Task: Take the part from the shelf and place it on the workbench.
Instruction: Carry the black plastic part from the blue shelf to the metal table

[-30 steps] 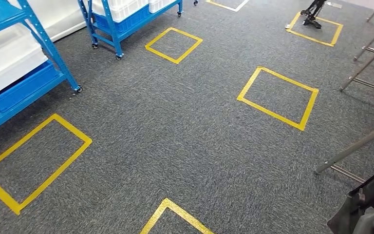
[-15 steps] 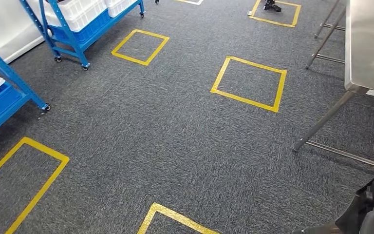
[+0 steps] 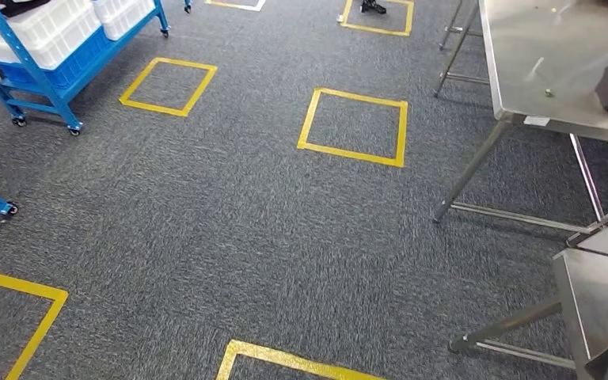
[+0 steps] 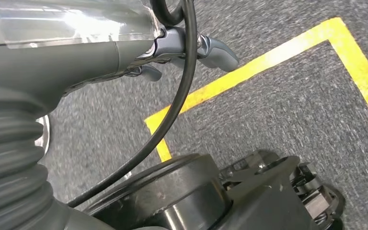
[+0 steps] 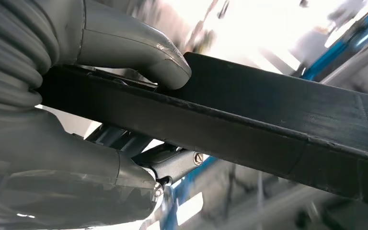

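Gripping the part point(image 5: 268, 124), a flat black piece, in the right hand point(image 5: 100, 96), thumb point(image 5: 143, 52) pressing on its upper face and darker fingers beneath. Hanging over grey carpet point(image 4: 287, 105) and a yellow tape line point(image 4: 268, 62), the left hand point(image 4: 191, 48), holding nothing, fingers lying slightly apart. Facing, in the head view, a steel worktop point(image 3: 554, 63) at upper right, yellow squares point(image 3: 354, 125) on the floor, and a blue shelf point(image 3: 39, 71) carrying white bins point(image 3: 43, 28) at upper left.
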`<state>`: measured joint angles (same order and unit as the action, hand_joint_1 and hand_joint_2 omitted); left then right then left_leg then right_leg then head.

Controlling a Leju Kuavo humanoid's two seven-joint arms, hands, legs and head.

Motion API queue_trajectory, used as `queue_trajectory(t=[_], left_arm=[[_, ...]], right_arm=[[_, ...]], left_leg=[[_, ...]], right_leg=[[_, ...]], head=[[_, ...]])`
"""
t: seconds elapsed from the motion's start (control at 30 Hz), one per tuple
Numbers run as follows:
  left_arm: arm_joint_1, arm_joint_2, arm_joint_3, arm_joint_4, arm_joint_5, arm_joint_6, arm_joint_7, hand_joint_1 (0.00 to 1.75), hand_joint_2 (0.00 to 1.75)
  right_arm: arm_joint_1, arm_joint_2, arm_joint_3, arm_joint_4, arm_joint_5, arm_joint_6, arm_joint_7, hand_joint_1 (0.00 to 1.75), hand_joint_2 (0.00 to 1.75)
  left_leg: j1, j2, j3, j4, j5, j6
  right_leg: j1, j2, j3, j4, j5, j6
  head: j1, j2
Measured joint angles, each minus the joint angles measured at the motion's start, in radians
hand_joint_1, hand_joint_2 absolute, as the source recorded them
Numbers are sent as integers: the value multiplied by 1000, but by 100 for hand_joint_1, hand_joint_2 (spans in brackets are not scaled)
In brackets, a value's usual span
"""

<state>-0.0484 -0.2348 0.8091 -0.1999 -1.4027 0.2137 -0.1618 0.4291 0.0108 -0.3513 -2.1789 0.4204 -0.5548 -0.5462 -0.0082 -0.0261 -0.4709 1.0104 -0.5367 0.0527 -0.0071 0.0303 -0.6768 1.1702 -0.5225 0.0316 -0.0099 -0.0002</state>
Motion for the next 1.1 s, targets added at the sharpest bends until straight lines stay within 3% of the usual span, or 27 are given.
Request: queue_trajectory(t=[0.07,0.1,0.13,0.17,0.23,0.3,0.4,0.47,0.53,0.6,0.63,0.67,0.73,0.77,0.83,0.9,0.97,1.03,1.1], left_arm=[[1,2,0,0,0,-1,3,0,175],[2,3,0,0,0,-1,4,0,175],[1,4,0,0,0,-2,6,0,175],[1,4,0,0,0,-2,7,0,175],[1,4,0,0,0,-4,9,0,175],[1,4,0,-1,-1,-5,10,0,175],[0,6,0,-1,-2,-5,11,0,175],[-1,6,0,-2,-2,-8,10,0,175],[-3,7,1,-2,0,-11,6,0,175],[-10,9,1,-2,1,-14,2,0,175],[-13,9,1,-2,1,-16,2,0,175],[-14,9,2,-2,1,-17,3,0,175],[-11,8,2,-2,0,-19,5,0,175],[-9,6,2,-2,-1,-20,5,0,175],[-7,3,2,-1,-1,-21,6,0,175],[-8,2,2,0,-1,-21,6,0,175],[-8,1,2,-1,-1,-21,6,0,175],[-6,2,2,-1,-1,-21,6,0,175],[-4,4,2,-1,-1,-21,6,0,175]], right_arm=[[-5,0,-22,2,16,-6,8,175,175],[-6,0,-31,4,23,-6,13,175,175],[-7,0,-39,6,31,-7,17,175,175],[-8,0,-46,9,40,-7,20,175,175],[-15,0,-56,12,60,-10,24,175,175],[-23,0,-61,15,81,-16,25,175,175],[-27,0,-68,18,101,-23,32,175,175],[-30,0,-71,20,112,-27,36,175,175],[-37,0,-72,21,129,-35,37,175,175],[-40,1,-71,23,151,-45,36,175,175],[-40,1,-71,23,162,-49,35,175,175],[-40,2,-71,24,170,-53,34,175,175],[-40,3,-71,25,178,-59,34,175,175],[-41,4,-71,25,179,-61,34,175,175],[-41,5,-71,25,180,-65,34,175,175],[-37,5,-70,25,182,-67,34,175,175],[-34,6,-70,25,183,-68,34,175,175],[-35,7,-70,25,183,-68,34,175,175],[-37,8,-69,28,182,-68,34,175,175]], left_leg=[[-4,30,-3,0,-2,3],[-5,44,-2,0,-5,4],[-6,57,0,0,-8,4],[-7,69,4,0,-11,4],[-11,91,14,-1,-21,0],[-15,108,20,-3,-28,-7],[-18,127,32,-11,-37,-18],[-17,91,20,32,-66,-28],[-15,38,-37,153,-123,-35],[-15,22,-95,267,-155,-40],[-15,19,-104,280,-142,-42],[-14,17,-95,254,-109,-44],[-8,-10,-53,139,-27,-47],[-4,-31,-35,84,-4,-48],[-1,-59,-23,38,-2,-41],[-2,-44,-22,25,-2,-25],[0,-20,-19,17,5,-12],[-2,6,-19,12,8,-3],[-5,32,-20,12,6,0]], right_leg=[[-3,-22,-60,121,-46,5],[-4,-25,-73,145,-46,6],[-5,-28,-64,131,-27,5],[-5,-34,-37,81,4,3],[5,-77,36,-54,54,-10],[18,-105,70,-122,63,-25],[17,-78,72,-134,63,-37],[8,-57,82,-149,66,-45],[3,-37,89,-155,66,-52],[3,-13,93,-153,63,-55],[2,1,97,-152,60,-54],[1,16,101,-149,57,-52],[-1,46,107,-140,50,-45],[0,60,104,-133,48,-41],[1,84,89,-124,51,-30],[0,102,76,-123,57,-20],[2,61,58,-93,40,-11],[3,-5,5,13,-15,-4],[-1,-25,-58,137,-59,1]], head=[[1,0],[1,0],[1,0],[1,0],[1,0],[1,0],[1,0],[0,0],[-1,0],[-1,0],[-1,0],[-1,0],[-1,0],[-1,0],[0,0],[1,0],[6,0],[11,0],[12,0]])
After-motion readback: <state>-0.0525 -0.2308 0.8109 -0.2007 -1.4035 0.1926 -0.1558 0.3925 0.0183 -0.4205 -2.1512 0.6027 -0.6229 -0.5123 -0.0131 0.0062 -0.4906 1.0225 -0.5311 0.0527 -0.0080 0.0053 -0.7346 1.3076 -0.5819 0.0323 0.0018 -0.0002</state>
